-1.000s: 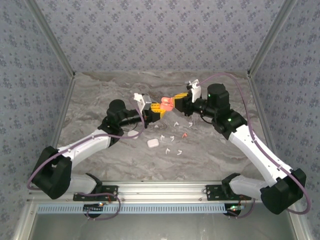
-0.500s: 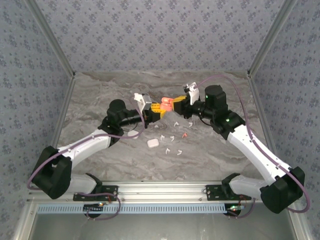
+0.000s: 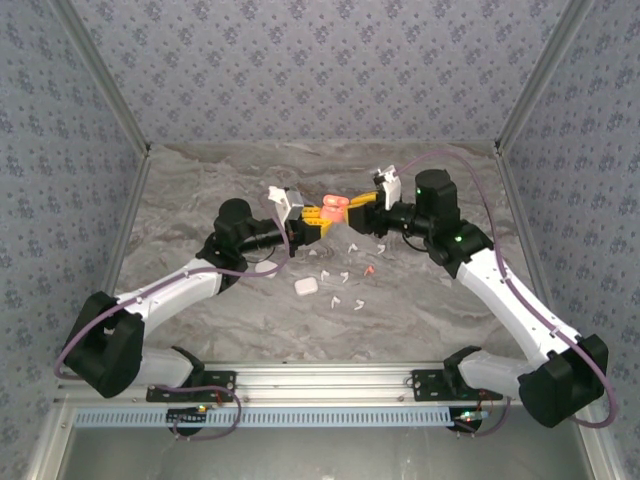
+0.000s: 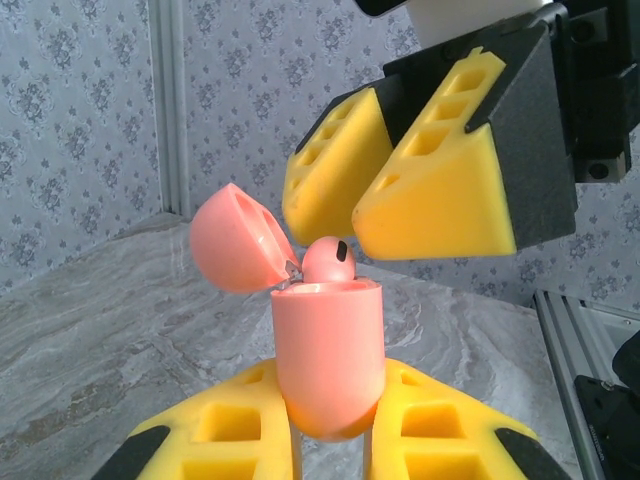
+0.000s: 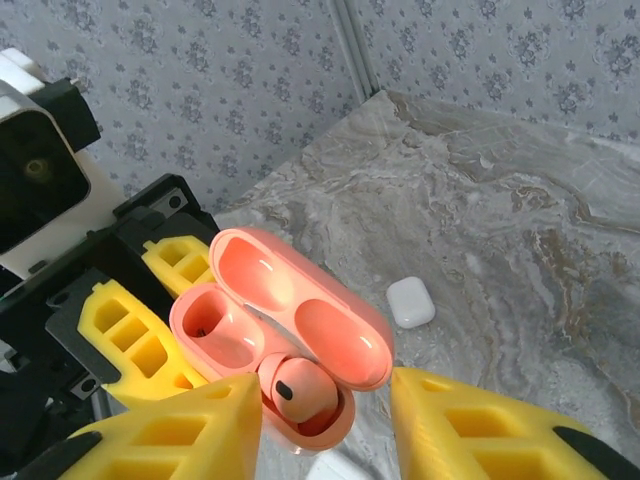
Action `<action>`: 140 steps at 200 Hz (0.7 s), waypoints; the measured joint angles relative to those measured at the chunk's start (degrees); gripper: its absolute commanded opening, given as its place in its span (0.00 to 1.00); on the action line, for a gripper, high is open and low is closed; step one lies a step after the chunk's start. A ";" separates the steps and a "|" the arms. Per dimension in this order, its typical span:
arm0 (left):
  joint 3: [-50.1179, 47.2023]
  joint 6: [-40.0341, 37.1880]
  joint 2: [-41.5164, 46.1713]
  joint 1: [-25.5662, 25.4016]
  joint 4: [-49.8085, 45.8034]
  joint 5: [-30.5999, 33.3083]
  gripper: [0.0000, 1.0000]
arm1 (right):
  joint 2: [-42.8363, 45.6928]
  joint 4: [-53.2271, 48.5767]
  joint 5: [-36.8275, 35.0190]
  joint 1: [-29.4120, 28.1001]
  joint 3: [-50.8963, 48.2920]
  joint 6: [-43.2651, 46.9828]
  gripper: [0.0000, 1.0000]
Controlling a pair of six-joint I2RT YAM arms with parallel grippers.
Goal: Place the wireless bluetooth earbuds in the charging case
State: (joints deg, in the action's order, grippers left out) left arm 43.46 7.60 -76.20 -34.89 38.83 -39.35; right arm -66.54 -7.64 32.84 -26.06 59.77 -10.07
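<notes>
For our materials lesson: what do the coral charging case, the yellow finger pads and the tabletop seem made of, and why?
Coral charging case: likely moulded plastic, smooth satin; soft highlights on its rounded shell. Yellow finger pads: probably plastic or stiff foam, matte; flat colour, cut-out pockets. Tabletop: marble-look grey veining, faint sheen; stone or printed sheet, unclear.

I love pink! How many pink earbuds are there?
2. One pink earbud sits in the pink case the left gripper holds; the other pink earbud lies on the table. More may be hidden.
</notes>
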 measured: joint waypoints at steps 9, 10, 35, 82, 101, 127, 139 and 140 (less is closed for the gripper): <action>0.00 0.00 0.00 0.00 0.00 0.00 0.00 | 0.00 0.24 0.72 0.52 0.00 -0.55 0.54; 0.00 0.00 0.00 0.00 0.00 0.00 0.00 | 0.00 0.33 0.76 0.57 0.00 -0.57 0.54; 0.00 0.00 0.00 0.00 0.00 0.00 0.00 | 0.26 1.27 2.71 2.71 -0.02 -2.54 0.66; 0.00 -0.04 0.02 0.00 -0.04 0.22 0.00 | 3.72 -0.11 2.25 7.85 -1.95 -3.98 0.73; 0.00 -0.26 0.55 0.00 -0.90 0.85 0.00 | 3.89 -3.89 -1.49 9.22 -2.10 -4.66 0.71; -0.72 -1.20 3.26 0.00 -2.43 2.62 0.00 | 1.75 -11.17 -8.11 9.64 -2.69 -6.32 0.66; -1.66 -1.75 5.22 0.00 -3.23 3.34 0.00 | -0.81 -14.29 -10.86 9.29 -3.37 -7.41 0.65; -1.75 -1.79 5.38 0.00 -3.26 3.48 0.00 | -0.94 -14.47 -11.06 9.27 -3.43 -7.50 0.65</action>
State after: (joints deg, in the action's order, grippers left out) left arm 41.71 5.80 -70.83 -34.89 35.57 -35.88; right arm -67.48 -22.11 21.78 -16.80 56.34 -17.56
